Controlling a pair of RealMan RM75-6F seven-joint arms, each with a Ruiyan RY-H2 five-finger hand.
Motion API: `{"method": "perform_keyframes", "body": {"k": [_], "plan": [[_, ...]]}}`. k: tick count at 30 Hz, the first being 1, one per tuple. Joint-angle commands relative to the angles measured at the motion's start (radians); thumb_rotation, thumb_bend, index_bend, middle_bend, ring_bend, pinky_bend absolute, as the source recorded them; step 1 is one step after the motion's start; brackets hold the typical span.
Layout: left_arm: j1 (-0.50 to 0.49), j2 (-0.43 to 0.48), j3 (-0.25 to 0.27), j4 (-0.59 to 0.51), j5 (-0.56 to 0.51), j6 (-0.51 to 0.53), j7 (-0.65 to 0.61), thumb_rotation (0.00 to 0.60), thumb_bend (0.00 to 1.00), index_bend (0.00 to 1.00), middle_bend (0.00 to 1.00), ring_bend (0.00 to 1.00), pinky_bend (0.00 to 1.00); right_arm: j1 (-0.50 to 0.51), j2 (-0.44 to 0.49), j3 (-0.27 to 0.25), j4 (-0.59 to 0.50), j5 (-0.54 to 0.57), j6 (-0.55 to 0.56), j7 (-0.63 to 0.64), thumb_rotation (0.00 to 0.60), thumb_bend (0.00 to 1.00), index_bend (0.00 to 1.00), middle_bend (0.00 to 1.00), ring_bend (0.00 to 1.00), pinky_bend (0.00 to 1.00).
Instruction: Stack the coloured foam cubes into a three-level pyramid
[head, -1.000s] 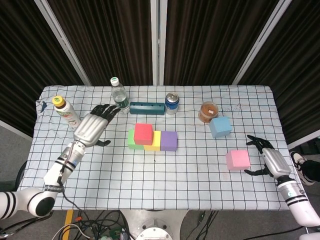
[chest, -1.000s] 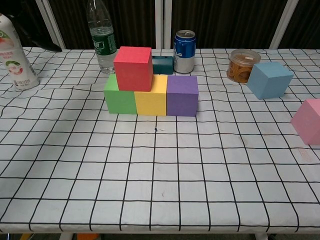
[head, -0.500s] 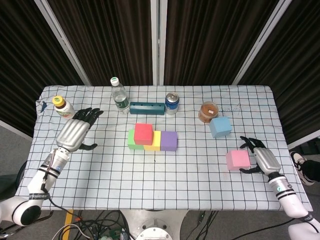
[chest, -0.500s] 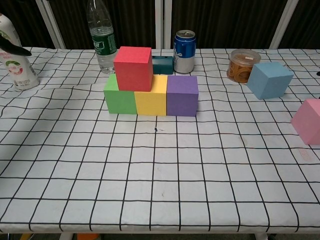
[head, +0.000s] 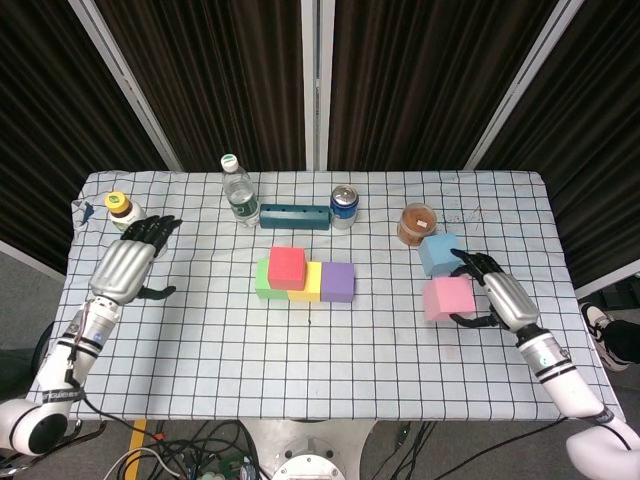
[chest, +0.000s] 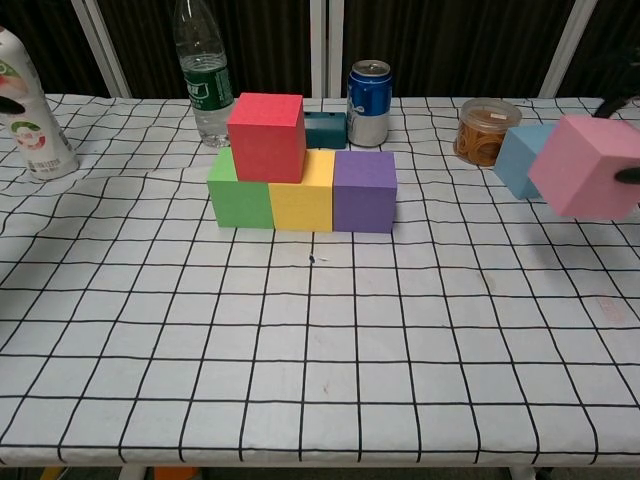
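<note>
Since a second ago, the pink cube (head: 448, 298) is lifted off the table, gripped by the right hand (head: 497, 297), beside the blue cube (head: 437, 252). The left hand (head: 125, 266) is spread, empty. The red cube (head: 286, 267) could be knocked if pink is placed crookedly.

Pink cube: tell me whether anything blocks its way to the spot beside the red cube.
Nothing visible does. The right robot hand holds the pink cube off the table; only bare checked cloth lies between it and the purple cube, whose top beside the red cube is free.
</note>
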Motion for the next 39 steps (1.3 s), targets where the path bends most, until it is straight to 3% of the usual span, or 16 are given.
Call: {"method": "perform_keyframes", "body": {"k": [1, 9, 14, 29, 39], "plan": [[0.017, -0.006, -0.005, 0.013, 0.019, 0.012, 0.006, 0.600, 0.13, 0.06, 0.03, 0.02, 0.09, 0.107, 0.045, 0.079, -0.114, 0.071, -0.113, -0.097, 0.600, 0.21, 0.04, 0.43, 0.09, 0.01], [0.048, -0.060, 0.021, 0.052, 0.074, -0.001, 0.067, 0.600, 0.13, 0.06, 0.04, 0.02, 0.09, 0.260, -0.029, 0.161, -0.146, 0.290, -0.262, -0.296, 0.600, 0.21, 0.05, 0.43, 0.09, 0.01], [0.070, -0.075, 0.030, 0.061, 0.116, -0.002, 0.067, 0.600, 0.13, 0.06, 0.04, 0.02, 0.09, 0.332, -0.096, 0.181, -0.122, 0.436, -0.294, -0.405, 0.600, 0.21, 0.04, 0.43, 0.09, 0.01], [0.106, -0.106, 0.008, 0.083, 0.188, 0.003, 0.074, 0.600, 0.13, 0.06, 0.04, 0.02, 0.09, 0.466, -0.240, 0.188, -0.114, 0.718, -0.216, -0.642, 0.600, 0.19, 0.01, 0.42, 0.09, 0.01], [0.118, -0.113, -0.002, 0.098, 0.220, -0.016, 0.043, 0.600, 0.13, 0.06, 0.04, 0.02, 0.09, 0.522, -0.307, 0.185, -0.095, 0.815, -0.162, -0.746, 0.600, 0.18, 0.00, 0.40, 0.08, 0.01]]}}
